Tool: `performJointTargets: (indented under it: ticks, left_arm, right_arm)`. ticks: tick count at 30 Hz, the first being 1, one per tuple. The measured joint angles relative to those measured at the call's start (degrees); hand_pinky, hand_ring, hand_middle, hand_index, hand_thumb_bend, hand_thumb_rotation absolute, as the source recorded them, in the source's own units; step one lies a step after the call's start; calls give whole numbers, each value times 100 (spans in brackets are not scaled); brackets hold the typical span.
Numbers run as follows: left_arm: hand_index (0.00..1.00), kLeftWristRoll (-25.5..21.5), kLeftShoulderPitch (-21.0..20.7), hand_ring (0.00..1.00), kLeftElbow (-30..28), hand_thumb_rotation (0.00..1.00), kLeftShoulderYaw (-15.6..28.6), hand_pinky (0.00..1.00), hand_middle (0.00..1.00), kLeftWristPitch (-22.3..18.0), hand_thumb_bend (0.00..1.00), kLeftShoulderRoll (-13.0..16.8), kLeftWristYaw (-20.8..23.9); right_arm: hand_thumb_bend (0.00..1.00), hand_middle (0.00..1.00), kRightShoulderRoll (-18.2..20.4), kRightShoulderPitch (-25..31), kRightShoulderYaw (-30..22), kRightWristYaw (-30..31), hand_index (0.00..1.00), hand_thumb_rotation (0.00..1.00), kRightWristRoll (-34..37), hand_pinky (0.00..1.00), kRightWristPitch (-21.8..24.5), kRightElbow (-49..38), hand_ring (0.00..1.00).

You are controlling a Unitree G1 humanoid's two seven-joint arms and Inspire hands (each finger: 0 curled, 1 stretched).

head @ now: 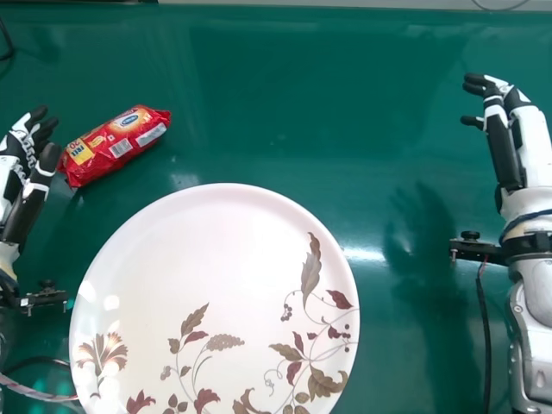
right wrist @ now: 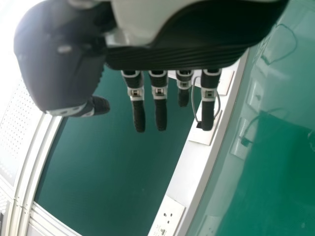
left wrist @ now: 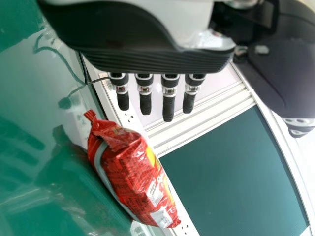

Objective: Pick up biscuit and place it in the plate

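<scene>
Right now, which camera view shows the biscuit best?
The head view: the whole biscuit lies label up, near the left hand, beyond the plate. The left wrist view shows it larger, but at a slant.

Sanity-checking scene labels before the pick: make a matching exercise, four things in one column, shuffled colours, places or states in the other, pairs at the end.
1. Biscuit packet
2. Plate
3. Left hand
4. Right hand

A. Open, right of the plate in the head view
B. White, with leaves and flowers
C. Open, beside the packet
D. Red, lying on the green table

Pairs: 1-D, 2-B, 3-C, 4-A
</scene>
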Motion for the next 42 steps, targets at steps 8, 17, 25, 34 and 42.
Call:
performJointTargets:
  ticks: [8, 17, 25, 34, 42]
  left_arm:
    - [100, 8, -1, 100, -12, 65, -3, 100, 98, 193, 100, 131, -27]
    - [100, 1245, -14, 100, -31, 71, -219, 100, 100, 322, 100, 623, 102]
    - [100, 2254, -176, 100, -169, 73, -492, 100, 100, 665, 100, 936, 393]
    - [100, 2768, -314, 100, -169, 74, -728, 100, 100, 965, 100, 1201, 516]
    - [100, 2977, -429, 100, -118, 72, -894, 100, 100, 1131, 100, 1445, 509]
  right_arm:
    - [41, 87, -2, 52, -11, -6, 82, 51, 0, 75, 170, -155, 84]
    - [49, 81, 1, 116, -26, -25, 77, 54, -7, 67, 8, -206, 78]
    - [55, 81, 2, 210, -59, -55, 75, 60, -79, 67, 3, -381, 78]
    - [51, 82, 5, 335, -86, -52, 76, 57, -77, 69, 141, -569, 80]
    - [52, 81, 2, 333, -86, -49, 76, 57, -75, 68, 100, -553, 78]
